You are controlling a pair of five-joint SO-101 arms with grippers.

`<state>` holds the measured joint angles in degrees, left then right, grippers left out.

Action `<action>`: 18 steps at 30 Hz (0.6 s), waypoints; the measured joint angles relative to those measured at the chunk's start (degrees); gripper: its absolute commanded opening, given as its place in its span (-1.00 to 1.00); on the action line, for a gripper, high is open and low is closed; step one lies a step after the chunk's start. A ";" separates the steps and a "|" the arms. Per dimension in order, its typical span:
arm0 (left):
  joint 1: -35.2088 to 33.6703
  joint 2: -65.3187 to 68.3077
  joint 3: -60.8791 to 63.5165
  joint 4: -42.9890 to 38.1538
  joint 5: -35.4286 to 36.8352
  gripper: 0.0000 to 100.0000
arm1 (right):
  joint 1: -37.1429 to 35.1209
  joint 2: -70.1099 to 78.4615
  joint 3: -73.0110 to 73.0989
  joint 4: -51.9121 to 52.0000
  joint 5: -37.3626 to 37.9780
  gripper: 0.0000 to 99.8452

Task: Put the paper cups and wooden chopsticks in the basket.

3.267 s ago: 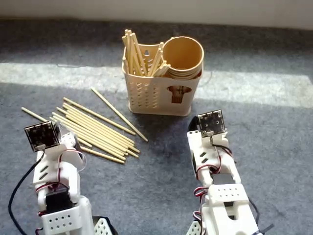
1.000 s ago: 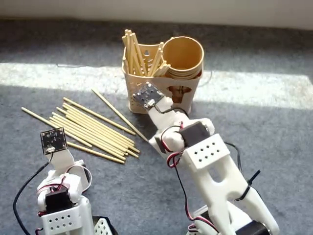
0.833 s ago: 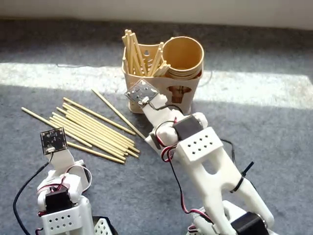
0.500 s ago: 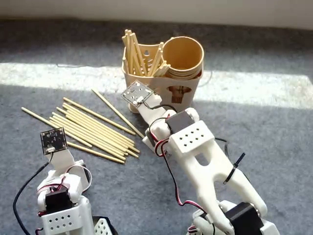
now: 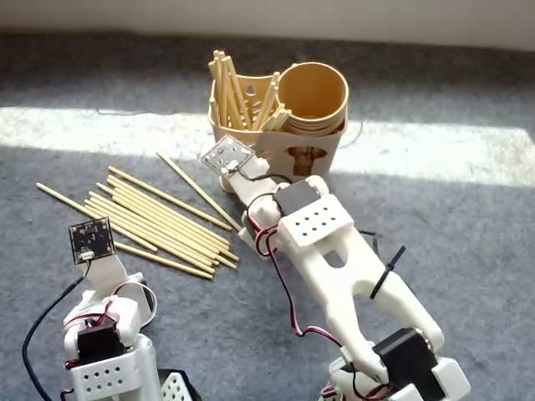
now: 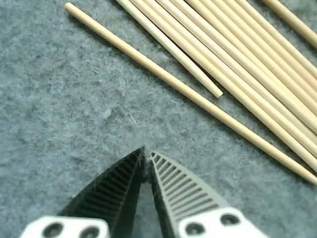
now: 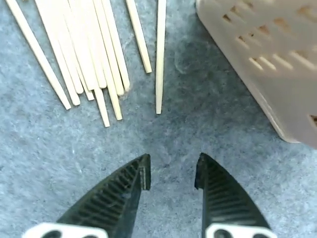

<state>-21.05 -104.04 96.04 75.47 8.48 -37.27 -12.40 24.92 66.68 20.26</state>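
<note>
A cream plastic basket point(image 5: 272, 163) stands at the back of the grey carpet, holding stacked paper cups point(image 5: 313, 96) and several upright chopsticks point(image 5: 230, 88). Many loose wooden chopsticks point(image 5: 159, 221) lie in a slanted pile to its left. My right arm point(image 5: 301, 221) stretches toward the gap between pile and basket. Its gripper point(image 7: 172, 172) hangs open over bare carpet, just short of the chopstick ends point(image 7: 89, 54) and one separate chopstick point(image 7: 159, 54), with the basket wall point(image 7: 267, 64) beside it. My left gripper point(image 6: 146, 154) is shut and empty, near the pile's closest chopsticks point(image 6: 237, 64).
Grey carpet covers the whole floor, with a sunlit band point(image 5: 435, 150) running across behind the pile and past the basket. My left arm point(image 5: 100, 292) sits folded at the front left. Open carpet lies to the right of the basket.
My right arm has swung out from its folded pose and kept sliding left along the basket's front toward the chopsticks. My left arm moved down and sideways at first, then held still.
</note>
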 measured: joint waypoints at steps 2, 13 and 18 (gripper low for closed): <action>0.00 0.00 0.00 0.00 0.00 -0.99 | -0.44 0.53 -0.09 -1.41 0.00 -0.67; 0.00 0.00 0.00 0.00 0.00 -0.99 | -4.92 1.41 -0.09 -13.36 -2.46 -0.67; 0.00 0.00 0.00 0.00 0.00 -0.99 | -5.36 9.58 -0.62 -14.42 -2.46 -0.67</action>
<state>-21.05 -104.04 96.04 75.47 8.48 -42.64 -2.81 24.31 52.26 17.80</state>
